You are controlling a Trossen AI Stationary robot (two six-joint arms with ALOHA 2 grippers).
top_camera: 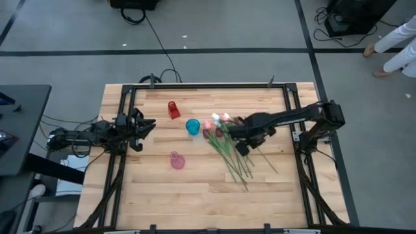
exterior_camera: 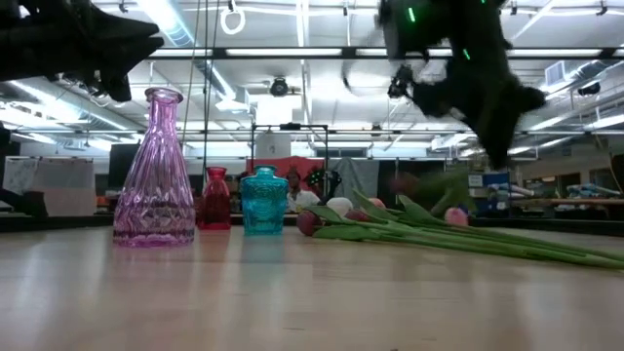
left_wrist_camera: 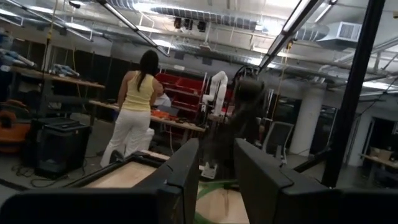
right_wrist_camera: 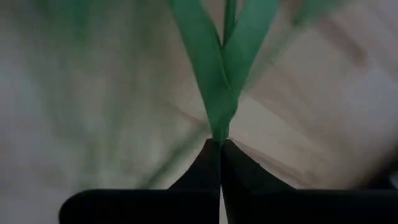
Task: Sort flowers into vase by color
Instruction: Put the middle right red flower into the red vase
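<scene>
Several artificial tulips [top_camera: 229,151] with pink, white and dark red blooms lie in a pile right of the table's middle, their stems pointing to the near right [exterior_camera: 468,239]. Three small vases stand left of them: red [top_camera: 173,109], blue [top_camera: 193,127] and pink [top_camera: 177,160]. My right gripper [top_camera: 229,131] hovers over the bloom end of the pile, raised above it in the low view [exterior_camera: 497,154], and is shut on a green tulip stem. My left gripper [top_camera: 149,125] waits open at the table's left side, above the tabletop [left_wrist_camera: 217,180]. My right gripper pinches one tulip's green stem between its two fingertips, just where two long leaves branch off [right_wrist_camera: 219,132]. The leaves [right_wrist_camera: 211,68] spread away beyond the fingertips. The fingers point down at the pile. Whether the flower hangs clear of the others, I cannot tell.
The three vases stand close together between the two arms, the blue one nearest the pile. Bare wood [top_camera: 195,201] stretches along the near half of the table. A person [left_wrist_camera: 134,112] stands in the room beyond the table, turned away.
</scene>
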